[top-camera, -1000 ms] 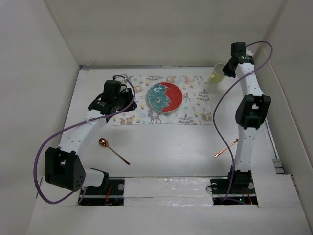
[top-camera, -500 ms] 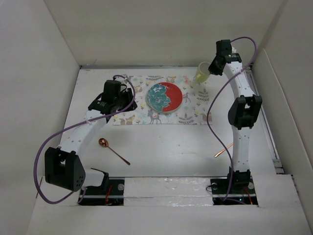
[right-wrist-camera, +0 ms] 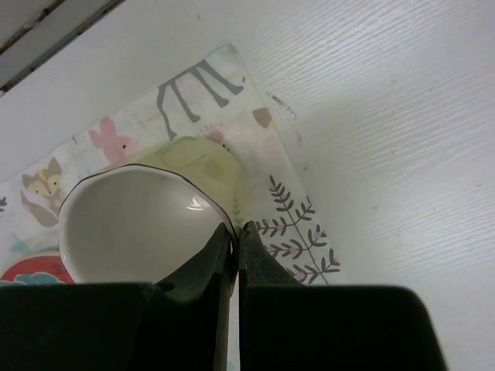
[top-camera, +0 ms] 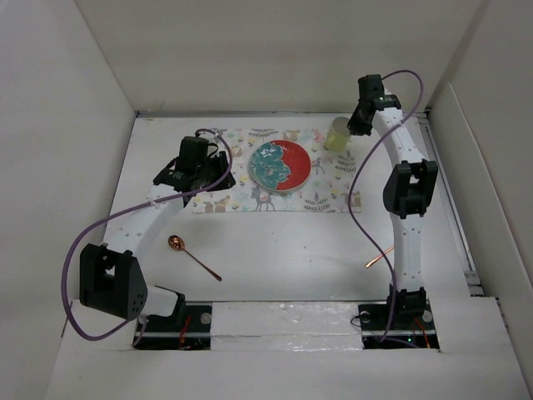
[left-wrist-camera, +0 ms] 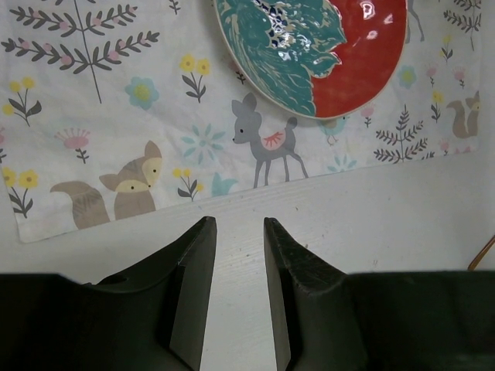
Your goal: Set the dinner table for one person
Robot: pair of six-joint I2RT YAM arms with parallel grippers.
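Robot laboratory test cell.
White panel walls (top-camera: pixel 67 100) box in a white table (top-camera: pixel 283 250); left arm (top-camera: pixel 133 237) and right arm (top-camera: pixel 408 242), bolted at its edge, trail purple cables (top-camera: pixel 65 287).

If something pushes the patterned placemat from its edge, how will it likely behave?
The placemat looks thin and lies flat, so it would probably wrinkle, not slide stiffly. The plate on it likely pins the middle.

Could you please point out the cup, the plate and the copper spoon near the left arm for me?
cup (top-camera: pixel 337 133): top external view, its pale yellow side.
plate (top-camera: pixel 281 166): top external view, centre, where teal meets red.
copper spoon (top-camera: pixel 196 261): top external view, middle of its handle.
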